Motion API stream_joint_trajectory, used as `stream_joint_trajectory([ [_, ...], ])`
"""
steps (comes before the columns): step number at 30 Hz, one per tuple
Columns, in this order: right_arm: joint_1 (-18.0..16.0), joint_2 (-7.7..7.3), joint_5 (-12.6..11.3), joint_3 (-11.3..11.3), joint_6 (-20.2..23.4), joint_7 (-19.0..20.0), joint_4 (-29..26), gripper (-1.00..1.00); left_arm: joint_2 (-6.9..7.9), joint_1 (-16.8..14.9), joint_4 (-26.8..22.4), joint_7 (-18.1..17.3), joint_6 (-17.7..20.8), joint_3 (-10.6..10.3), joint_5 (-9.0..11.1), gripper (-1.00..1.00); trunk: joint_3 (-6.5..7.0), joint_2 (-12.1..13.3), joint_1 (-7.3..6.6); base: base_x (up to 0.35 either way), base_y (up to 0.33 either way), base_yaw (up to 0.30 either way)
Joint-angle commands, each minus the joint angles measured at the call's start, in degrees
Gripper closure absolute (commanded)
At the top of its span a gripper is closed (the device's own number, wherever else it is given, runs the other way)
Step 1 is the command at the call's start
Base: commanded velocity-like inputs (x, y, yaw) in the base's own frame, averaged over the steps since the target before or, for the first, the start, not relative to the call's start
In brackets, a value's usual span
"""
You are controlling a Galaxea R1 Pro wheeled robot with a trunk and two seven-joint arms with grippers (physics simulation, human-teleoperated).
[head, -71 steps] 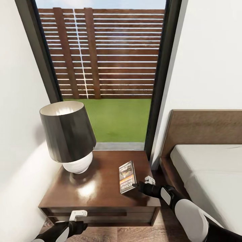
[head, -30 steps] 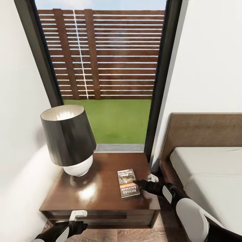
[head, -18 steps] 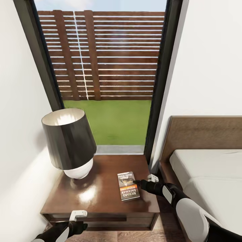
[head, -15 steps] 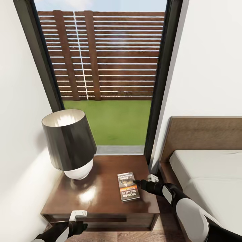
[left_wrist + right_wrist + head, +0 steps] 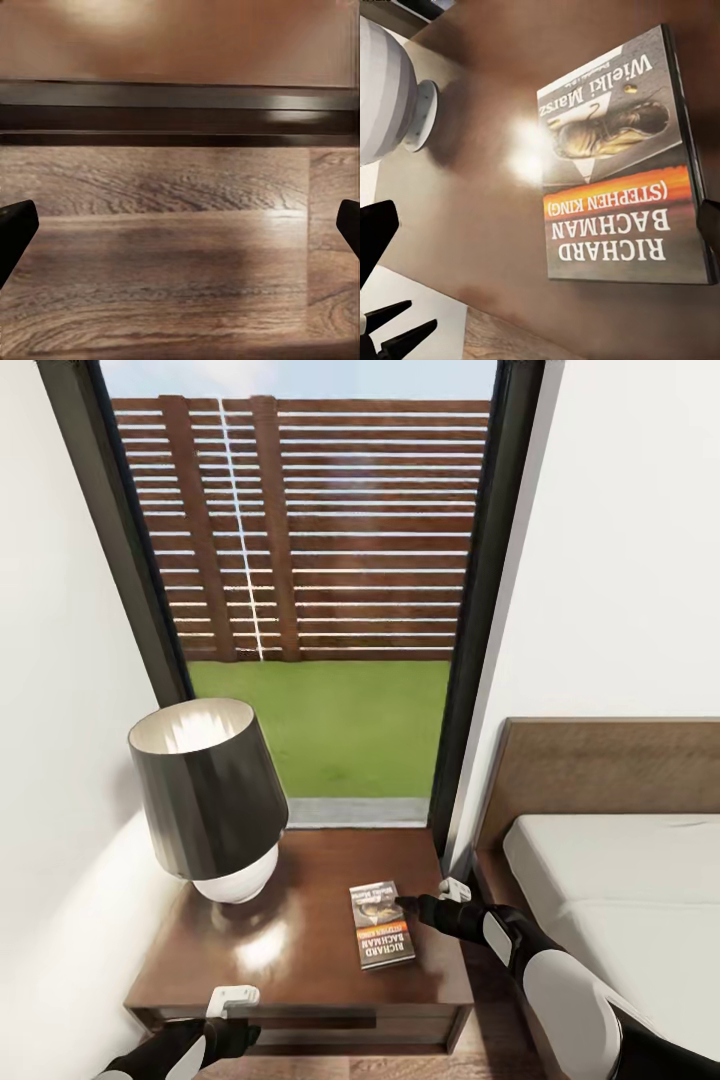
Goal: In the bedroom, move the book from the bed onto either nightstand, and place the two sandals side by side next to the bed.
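On the nightstand [image 5: 300, 960], toward its right side, the book [image 5: 381, 925] lies flat with its cover up, the orange band and white "RICHARD BACHMAN" lettering readable. Just beside the book's right edge sits the right hand [image 5: 425, 905], its fingers spread wide apart and gripping nothing; the right wrist view shows the book [image 5: 622, 165] lying between the two dark fingertips [image 5: 373, 240] without either pressing it. A lamp [image 5: 208, 800] with a dark shade and white rounded base stands on the left part of the same top. Low by the nightstand's front, the left hand [image 5: 232, 1000] hangs with its fingers [image 5: 15, 229] set far apart over the wood-plank floor [image 5: 180, 285], empty. To the right, the bed [image 5: 620, 900] with its brown headboard and pale mattress stands beside the nightstand, and behind it the tall window [image 5: 320, 560] shows grass and a slatted fence.
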Motion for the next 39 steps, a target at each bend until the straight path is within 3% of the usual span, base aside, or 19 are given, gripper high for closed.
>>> stream_joint_trajectory([
  [1, 0.0, 0.07, 0.5, -0.5, 0.4, 0.3, -0.2, -1.00, 0.05, 0.0, -0.1, 0.0, 0.3, -0.3, 0.6, -1.00, 0.13, 0.4, -0.23, 0.000, 0.000, 0.000],
  [39, 0.1, 0.12, 0.5, -0.5, 0.3, 0.3, -0.3, -1.00, -0.21, 0.0, 0.1, 0.1, -1.3, -0.6, 0.5, -1.00, 6.95, 15.6, -8.58, 0.000, 0.000, 0.000],
])
